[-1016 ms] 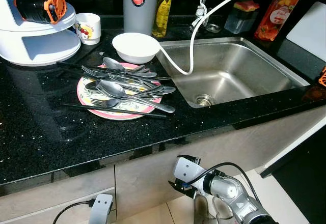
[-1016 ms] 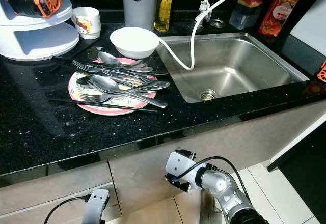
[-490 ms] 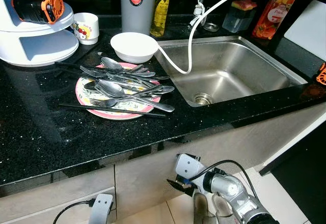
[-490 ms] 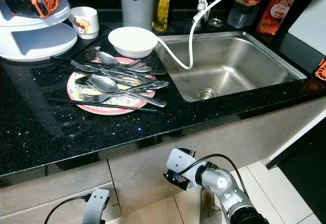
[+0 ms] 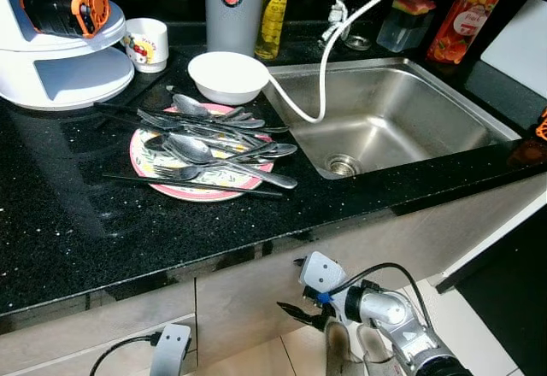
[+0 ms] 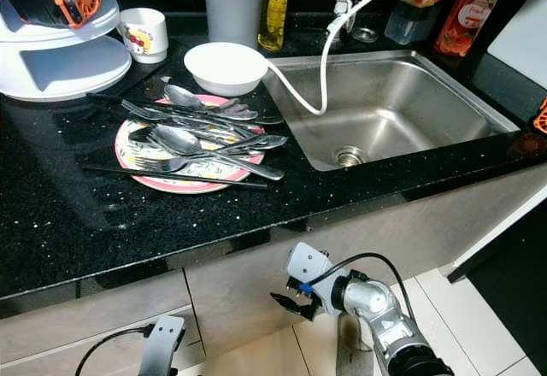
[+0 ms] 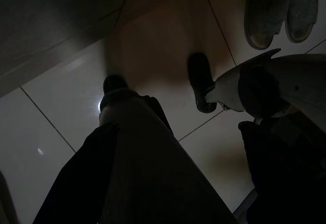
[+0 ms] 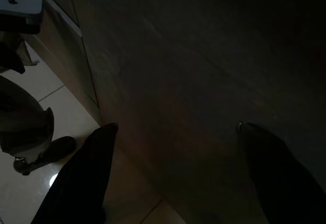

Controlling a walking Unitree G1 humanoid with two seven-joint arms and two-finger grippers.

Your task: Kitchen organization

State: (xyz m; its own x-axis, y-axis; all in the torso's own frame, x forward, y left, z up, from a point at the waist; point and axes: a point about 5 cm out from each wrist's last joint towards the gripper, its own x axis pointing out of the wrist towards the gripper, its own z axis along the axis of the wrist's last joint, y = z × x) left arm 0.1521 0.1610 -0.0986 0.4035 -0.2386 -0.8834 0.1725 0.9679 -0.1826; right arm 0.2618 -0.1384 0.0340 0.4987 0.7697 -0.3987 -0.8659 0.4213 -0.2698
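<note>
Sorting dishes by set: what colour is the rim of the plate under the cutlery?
Pink, clearest in the left eye view: plate.

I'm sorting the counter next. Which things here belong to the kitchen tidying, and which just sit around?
For the job:
plate
cutlery piled on the plate
white bowl beside the sink
mug
right gripper, open, low by the cabinet front

Lying about:
oil bottle
grey canister
orange bottle
white hose
slippers on the floor
</note>
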